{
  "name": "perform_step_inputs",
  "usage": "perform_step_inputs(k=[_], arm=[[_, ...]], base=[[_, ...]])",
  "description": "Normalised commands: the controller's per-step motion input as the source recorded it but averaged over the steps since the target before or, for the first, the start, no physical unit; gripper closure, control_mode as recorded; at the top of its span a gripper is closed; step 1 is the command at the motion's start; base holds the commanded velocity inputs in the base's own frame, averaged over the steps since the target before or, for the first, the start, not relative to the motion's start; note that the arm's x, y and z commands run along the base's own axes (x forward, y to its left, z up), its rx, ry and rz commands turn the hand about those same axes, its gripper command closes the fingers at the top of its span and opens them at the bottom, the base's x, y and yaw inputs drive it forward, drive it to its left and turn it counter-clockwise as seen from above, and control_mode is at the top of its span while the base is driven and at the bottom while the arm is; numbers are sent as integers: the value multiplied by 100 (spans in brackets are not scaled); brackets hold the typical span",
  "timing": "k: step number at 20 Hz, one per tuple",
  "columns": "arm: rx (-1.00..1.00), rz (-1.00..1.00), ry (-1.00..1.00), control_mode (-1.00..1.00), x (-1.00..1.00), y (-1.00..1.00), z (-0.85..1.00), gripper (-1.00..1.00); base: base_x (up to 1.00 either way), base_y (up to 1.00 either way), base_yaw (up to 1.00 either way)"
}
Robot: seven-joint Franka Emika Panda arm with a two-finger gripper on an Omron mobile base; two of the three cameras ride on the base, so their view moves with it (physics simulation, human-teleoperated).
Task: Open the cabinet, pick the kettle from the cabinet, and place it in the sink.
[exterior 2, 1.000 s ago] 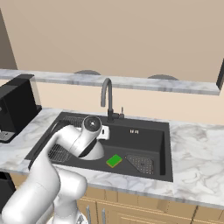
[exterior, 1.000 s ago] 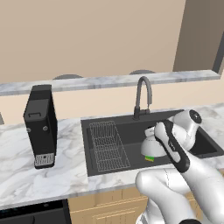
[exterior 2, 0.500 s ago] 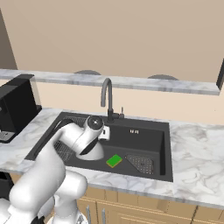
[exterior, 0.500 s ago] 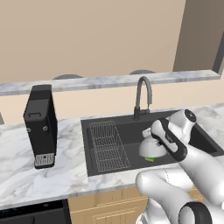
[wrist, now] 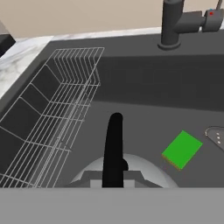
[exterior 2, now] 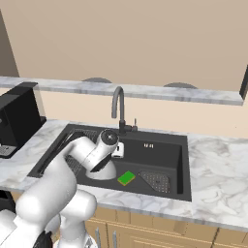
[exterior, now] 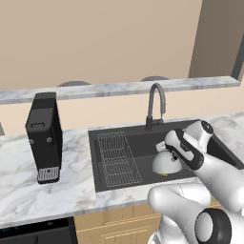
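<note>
The silvery dome-shaped kettle (exterior: 166, 165) hangs low inside the dark grey sink (exterior: 95, 138), to the right of the wire rack (exterior: 116, 159). My gripper (exterior: 173, 151) is shut on the kettle's black top handle (wrist: 114, 144), which rises from the kettle's dome (wrist: 146, 174) at the bottom of the hand view. From the right base view my arm hides part of the kettle over the sink (exterior 2: 160, 140). I cannot tell whether the kettle touches the basin floor. The cabinet is out of view.
A gooseneck faucet (exterior: 155, 102) stands at the sink's back rim. A green sponge (exterior 2: 127, 178) and a drain strainer (exterior 2: 156, 180) lie on the basin floor right of the kettle. A black coffee machine (exterior: 45, 136) stands on the marble counter at the left.
The kettle has sunk a little lower into the basin with my gripper still shut on its handle, and it now covers most of the green sponge in the left base view.
</note>
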Motion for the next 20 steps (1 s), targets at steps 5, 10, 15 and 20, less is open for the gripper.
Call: perform_step_inputs(k=[5,10,15,20], arm=[[0,0,0,-100,0,8,-32,100],[0,0,-2,-100,0,5,-21,100],[0,0,-7,-100,3,7,-12,100],[0,0,-7,-100,18,9,-9,100]], base=[[0,0,0],[0,0,0],[0,0,0],[0,0,0]])
